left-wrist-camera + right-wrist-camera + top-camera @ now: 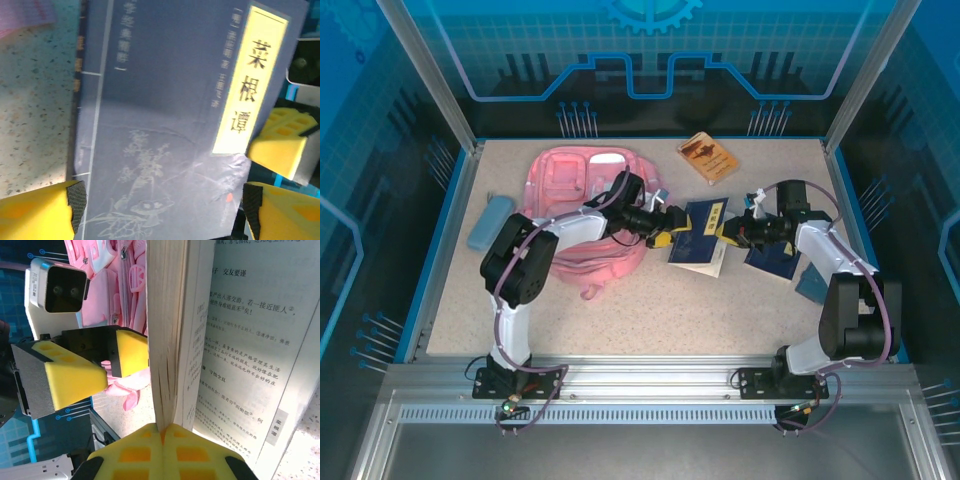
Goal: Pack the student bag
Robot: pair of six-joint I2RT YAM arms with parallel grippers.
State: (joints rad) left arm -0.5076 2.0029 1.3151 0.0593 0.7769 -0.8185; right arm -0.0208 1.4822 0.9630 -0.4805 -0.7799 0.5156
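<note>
Out in the middle of the table (670,315), the blue book (698,235) sits between the two arms, cover turned toward the left one, and that looks like a handover in the making. Right gripper (163,432) has it: fingers (135,455) pressed together on the edge of the page block, a few pages falling loose to one side. Holding it by the pages, I'd say, leaves the cover free for the other arm. Left gripper (165,202) faces that cover, fingers (35,215) spread wide, one just beside the cover, clamping nothing. Pink backpack (575,185) lies at the back left, the left arm reaching across above it, near enough for a short carry once the book changes hands.
</note>
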